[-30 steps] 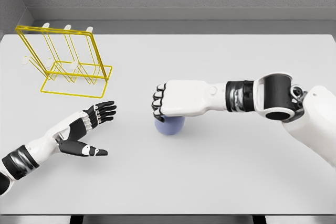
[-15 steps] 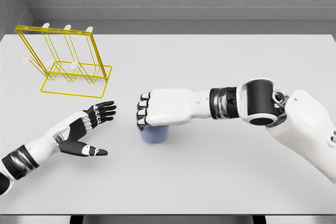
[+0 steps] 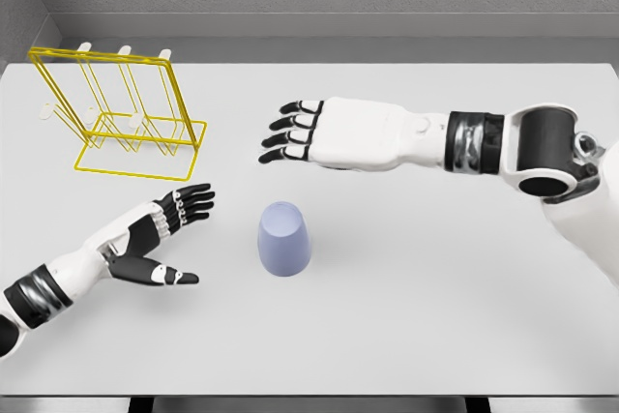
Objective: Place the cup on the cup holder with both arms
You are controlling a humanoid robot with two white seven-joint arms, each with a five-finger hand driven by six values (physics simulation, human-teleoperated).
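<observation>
The cup (image 3: 284, 239) is a plain lavender-blue tumbler with no handle, standing on the white table a little left of the middle, free of any grasp. Its wider end appears to rest on the surface. The cup holder (image 3: 121, 113) is a yellow wire rack with white-tipped pegs, upright at the far left, well apart from the cup.

The right hand (image 3: 334, 132) reaches in from the right on a nearly level forearm, palm down, its fingers (image 3: 288, 132) stretched flat and slightly spread, holding nothing. The left hand (image 3: 155, 234) lies low at the lower left, palm turned inward, fingers extended, thumb splayed out, empty.
</observation>
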